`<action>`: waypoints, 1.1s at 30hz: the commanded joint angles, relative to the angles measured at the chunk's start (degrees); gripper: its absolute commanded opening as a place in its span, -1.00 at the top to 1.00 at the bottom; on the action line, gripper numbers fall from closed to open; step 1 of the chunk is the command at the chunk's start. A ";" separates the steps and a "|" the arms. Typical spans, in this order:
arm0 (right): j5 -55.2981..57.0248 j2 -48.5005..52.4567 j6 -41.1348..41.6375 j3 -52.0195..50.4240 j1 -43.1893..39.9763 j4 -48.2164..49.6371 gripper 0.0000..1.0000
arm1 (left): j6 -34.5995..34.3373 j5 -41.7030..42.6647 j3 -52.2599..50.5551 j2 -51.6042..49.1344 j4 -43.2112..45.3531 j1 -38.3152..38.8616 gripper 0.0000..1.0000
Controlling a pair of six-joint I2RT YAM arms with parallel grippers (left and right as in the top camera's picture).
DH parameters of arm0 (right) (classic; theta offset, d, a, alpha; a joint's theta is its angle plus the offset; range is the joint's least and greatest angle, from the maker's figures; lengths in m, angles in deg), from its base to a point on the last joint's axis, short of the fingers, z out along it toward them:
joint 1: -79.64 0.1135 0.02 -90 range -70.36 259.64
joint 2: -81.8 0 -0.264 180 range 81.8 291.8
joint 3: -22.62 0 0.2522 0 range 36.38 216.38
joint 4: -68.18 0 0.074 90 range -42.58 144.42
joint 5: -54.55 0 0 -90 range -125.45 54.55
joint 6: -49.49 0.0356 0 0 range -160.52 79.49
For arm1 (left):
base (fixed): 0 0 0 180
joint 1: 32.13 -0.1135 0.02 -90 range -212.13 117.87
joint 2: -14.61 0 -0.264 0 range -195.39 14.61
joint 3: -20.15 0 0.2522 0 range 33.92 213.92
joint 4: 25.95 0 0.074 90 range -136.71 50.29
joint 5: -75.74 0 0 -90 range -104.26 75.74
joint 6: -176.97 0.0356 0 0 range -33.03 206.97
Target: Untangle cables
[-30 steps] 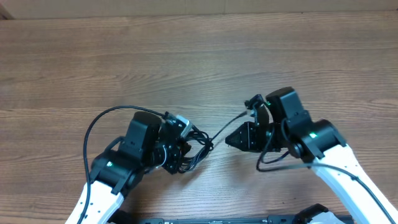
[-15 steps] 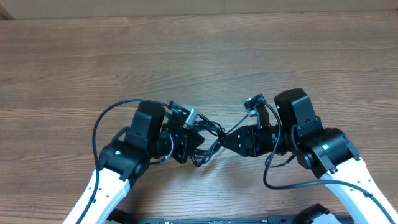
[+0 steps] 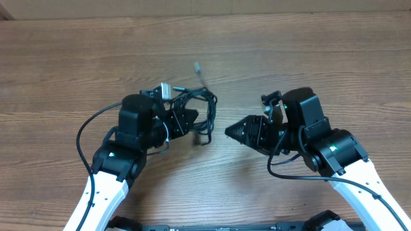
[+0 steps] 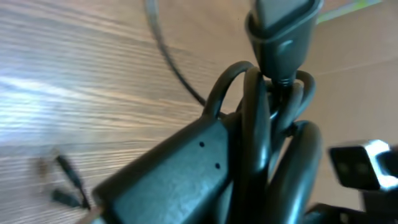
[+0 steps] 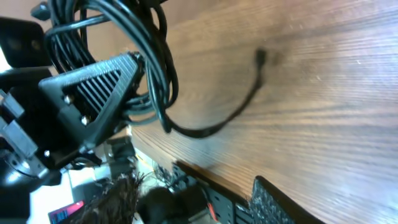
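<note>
Nearest the robot's base, two white arms are reaching in over the wooden table (image 3: 321, 51). The left gripper (image 3: 187, 120) is clamping tight on the cables (image 3: 207, 108), a tangled bunch of thin black loops sitting at its tip, just left of the table's middle.

In the left wrist view, several black strands (image 4: 255, 124) are pressing against one dark finger (image 4: 180, 174), with a grey plug housing (image 4: 283, 22) standing above them.

The right gripper (image 3: 232, 131) is pointing at the bunch from the right, apart from it, with bare wood between and no cord touching it. Its jaws are parted, with both fingers showing at the bottom edge of its own camera.

That same camera is catching the bunch (image 5: 149, 50) hanging beside the left gripper's ribbed finger (image 5: 93, 87). One loose strand is curving through the air above the wood and ending in a small dark plug (image 5: 260, 57). The rest of the bunch is hanging clear of the table.

Farther out, a single cord is running from the bunch toward the far edge and ending in a silvery-white tip (image 3: 197, 65), which is sticking out in the air above the wood.
</note>
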 commanded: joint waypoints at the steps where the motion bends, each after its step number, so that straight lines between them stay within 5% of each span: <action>1: 0.90 -0.07 4.24 -0.74 0.17 2.75 -0.16 | -3.21 5.42 1.49 0.24 1.79 0.20 0.91; 9: 0.79 1.29 9.77 -0.94 2.19 9.84 -0.14 | -5.05 5.62 1.49 0.24 5.05 1.60 0.91; 15: 5.79 4.28 13.62 -0.94 4.94 12.17 0.11 | -5.88 5.62 1.49 0.24 10.16 3.76 0.92; 20: 6.34 5.35 13.31 -0.94 4.52 14.88 0.92 | -5.84 5.95 1.49 0.24 8.94 3.93 0.92; 24: 5.81 5.25 7.72 -0.92 4.22 15.96 0.92 | -2.89 6.75 1.49 0.24 8.68 3.91 0.91; 25: 5.53 5.22 6.49 -0.92 4.22 15.63 0.92 | -1.64 6.75 1.49 0.22 8.39 3.89 0.73; 28: 6.05 4.81 5.33 -0.92 3.89 12.35 0.92 | 2.99 6.69 1.49 0.22 4.74 3.78 -0.69; 29: 6.36 4.66 5.33 -0.92 3.48 10.88 0.92 | 4.92 6.69 1.49 0.22 2.69 3.78 -0.99; 33: 10.03 4.57 5.35 -0.92 1.01 2.14 0.92 | 10.45 6.69 1.49 0.24 -6.23 3.78 -0.99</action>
